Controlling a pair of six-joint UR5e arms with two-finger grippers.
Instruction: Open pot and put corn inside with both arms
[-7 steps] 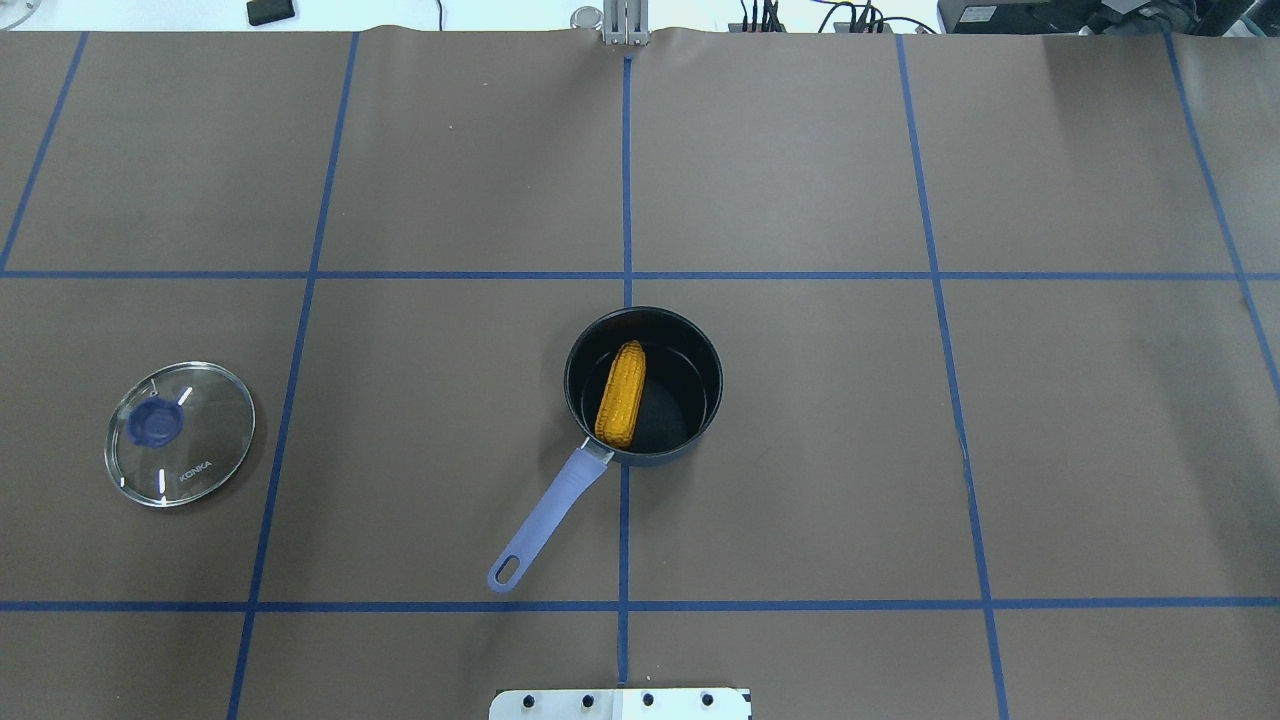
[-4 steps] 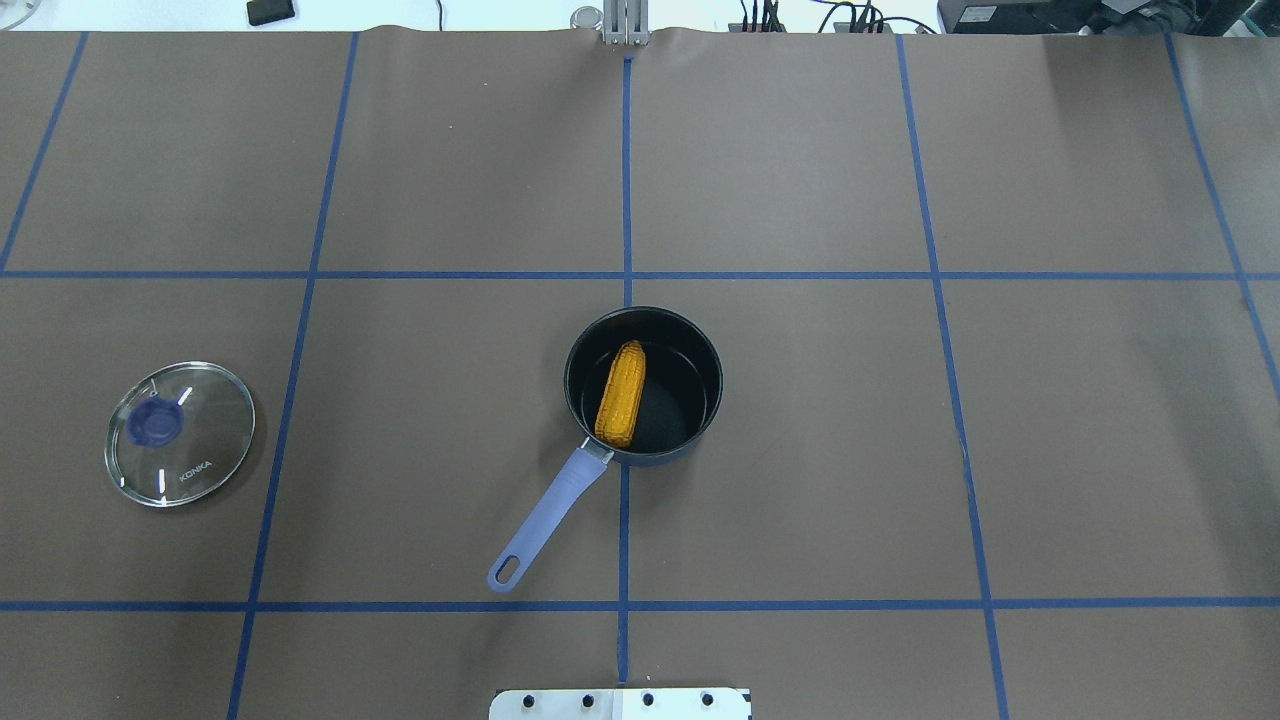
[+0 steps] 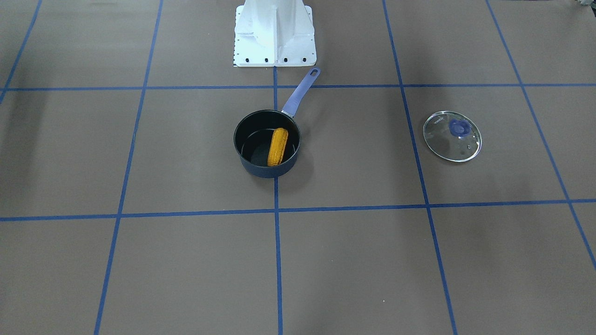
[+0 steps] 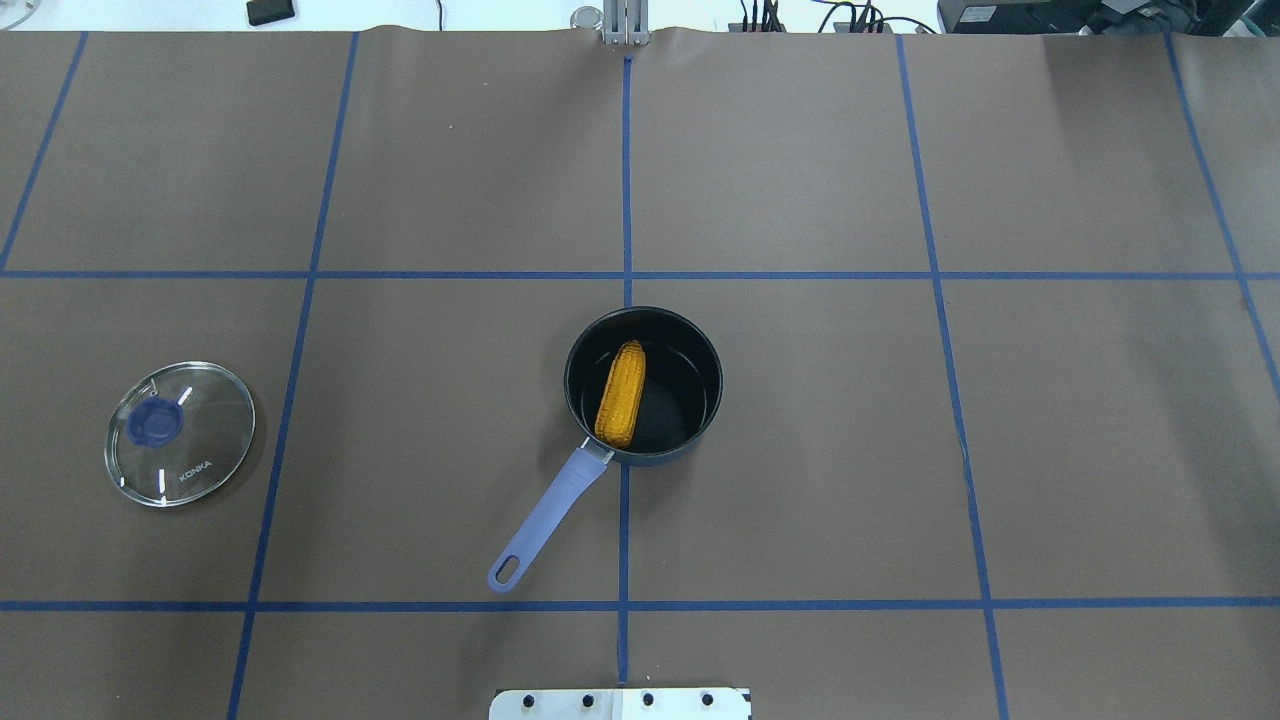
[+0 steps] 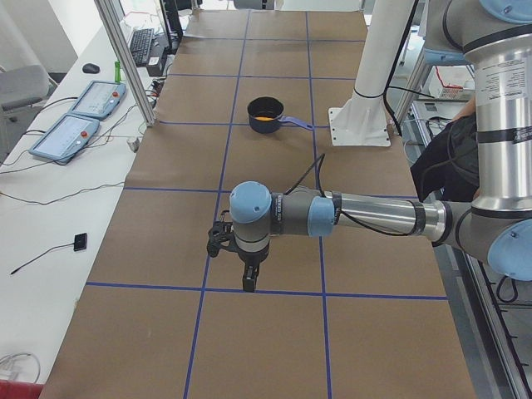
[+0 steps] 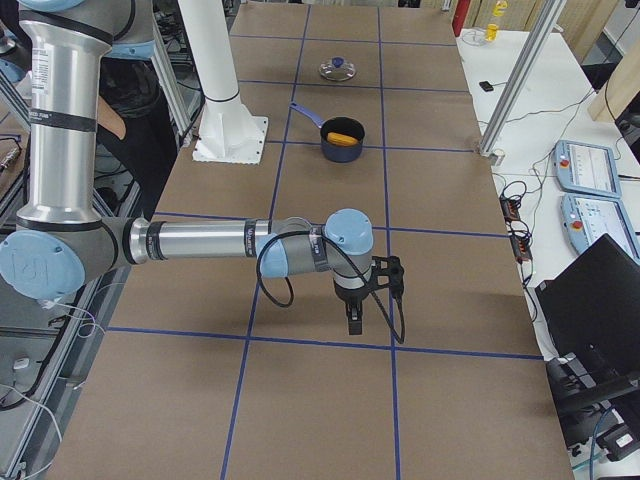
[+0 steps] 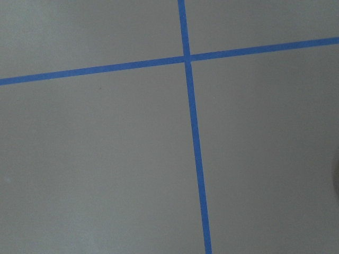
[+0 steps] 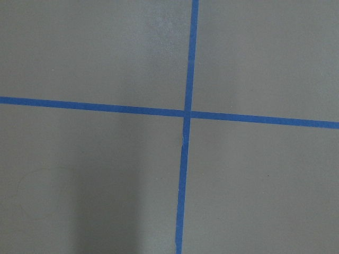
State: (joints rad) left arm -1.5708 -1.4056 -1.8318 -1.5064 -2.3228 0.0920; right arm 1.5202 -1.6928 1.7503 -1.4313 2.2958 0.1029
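Left gripper (image 5: pixel 247 281) and right gripper (image 6: pixel 352 322) each showed only in a side view, small and dark above the brown table covering (image 4: pixel 900 450). From those views I could not tell whether their fingers were apart or together. Neither seemed to carry anything, and both wrist cameras saw only bare covering and crossing blue tape lines (image 8: pixel 186 113). Each gripper hung near its own end of the table, well apart from the pot (image 4: pixel 672 402). The corn (image 4: pixel 621 393) lay inside the pot, slanted across the dark bottom with one end close to the wall on the handle side. The glass lid (image 4: pixel 180 433) lay flat on the covering on the robot's left, well apart from the pot, its blue knob (image 4: pixel 152 423) facing up. Judged from that layout, the work looked done: pot open, cob in. The step in hand was then only to hold clear. Doing that well meant keeping both arms high and out at the ends. Any parking move should avoid sweeping low across the middle squares, where the long blue handle (image 4: pixel 550 520) stuck out toward the robot and a brush could spin the pot. The cob needed no second grasp, and the lid none either.
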